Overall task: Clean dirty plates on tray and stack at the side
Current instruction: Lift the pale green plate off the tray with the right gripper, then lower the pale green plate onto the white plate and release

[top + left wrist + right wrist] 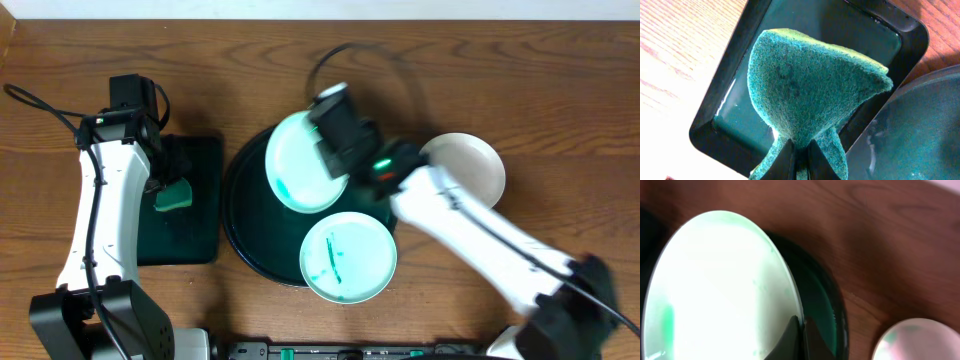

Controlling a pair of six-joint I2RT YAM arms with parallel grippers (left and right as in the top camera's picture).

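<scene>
right fingers (788, 341) pinched shut on the rim of a mint plate (296, 165) over the tray (250, 225) at frame centre, left fingers (785, 161) clamping a teal pad (810, 85) at left; this thin edge grip may slip, dropping the plate.

Left gripper (800, 152) and right gripper (801, 335) both clamped closed, right arm (470, 225) reaching diagonally forward-left
</scene>
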